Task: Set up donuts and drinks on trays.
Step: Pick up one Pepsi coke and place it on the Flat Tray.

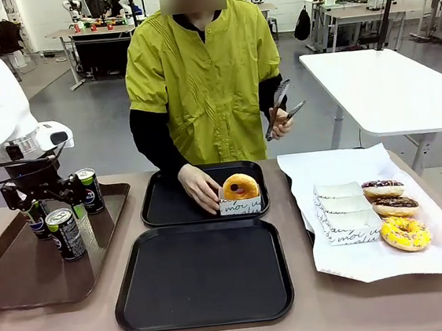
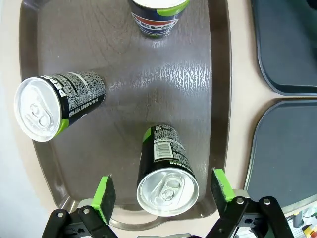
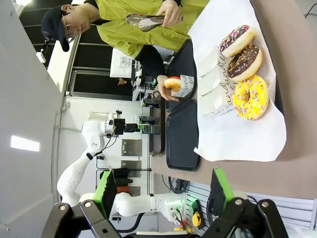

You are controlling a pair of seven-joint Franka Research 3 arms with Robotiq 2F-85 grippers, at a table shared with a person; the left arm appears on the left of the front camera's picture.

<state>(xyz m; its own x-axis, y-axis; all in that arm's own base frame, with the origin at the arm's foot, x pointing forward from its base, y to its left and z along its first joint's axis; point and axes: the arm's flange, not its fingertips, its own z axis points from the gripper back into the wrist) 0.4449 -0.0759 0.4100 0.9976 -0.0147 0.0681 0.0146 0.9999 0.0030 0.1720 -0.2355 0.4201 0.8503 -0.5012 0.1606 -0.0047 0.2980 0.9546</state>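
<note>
- Bright, even room light in the front view; the soda cans (image 1: 66, 233) cast short, soft shadows on the brown tray (image 1: 27, 281).
- Left wrist view: pale streaky glare across that tray's middle.
- There, wide-angle distortion splays the cans outward.

In the front view my left claw (image 1: 55, 208) covers part of one can (image 1: 37, 226) on the brown tray (image 1: 28, 288), whose left end runs off the picture. From my left wrist, the far can (image 2: 159, 17) is cut by the top edge. The sleeve (image 1: 241, 206) script is too small to read, and a hand (image 1: 200, 187) covers its left edge.
</note>
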